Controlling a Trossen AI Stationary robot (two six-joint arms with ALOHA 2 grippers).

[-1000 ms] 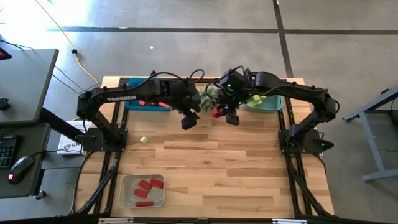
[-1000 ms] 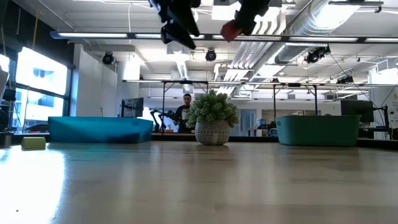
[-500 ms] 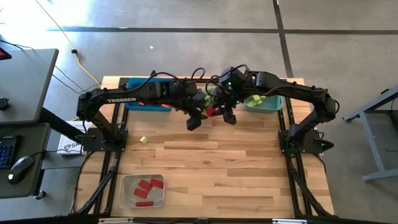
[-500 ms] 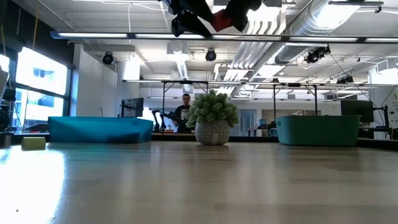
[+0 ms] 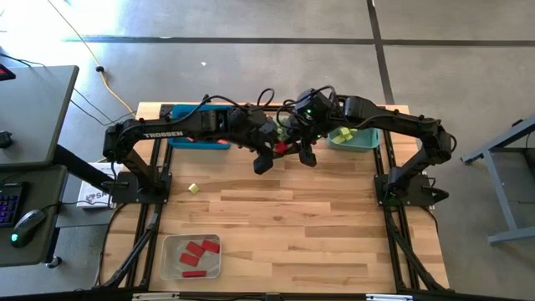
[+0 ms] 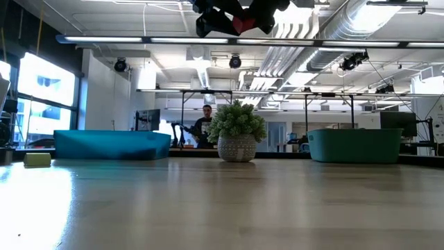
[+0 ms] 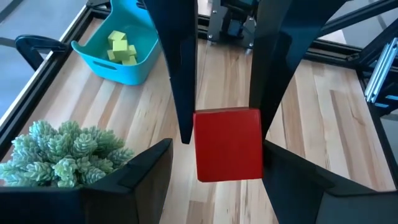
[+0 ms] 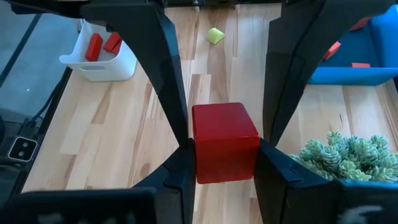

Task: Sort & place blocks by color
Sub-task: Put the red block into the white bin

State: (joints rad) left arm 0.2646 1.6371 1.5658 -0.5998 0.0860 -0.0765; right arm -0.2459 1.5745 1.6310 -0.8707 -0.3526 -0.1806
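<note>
Handover in mid-air: my right gripper [image 8: 225, 163] is clenched on the solid red cube [image 8: 224, 142], high above the back of the wooden slat table [image 5: 301, 226], just in front of the spiky green potted plant [image 6: 236, 139]. Over the last second my left gripper [image 7: 217, 163] has shifted only slightly; its fingers now stand spread wide on either side of the cube, apparently without touching it. I judge the cube is about to change hands, since the red blocks sit in the white tray [image 5: 170, 249] near the left front. One yellow-green block [image 5: 193, 189] lies loose on the table.
</note>
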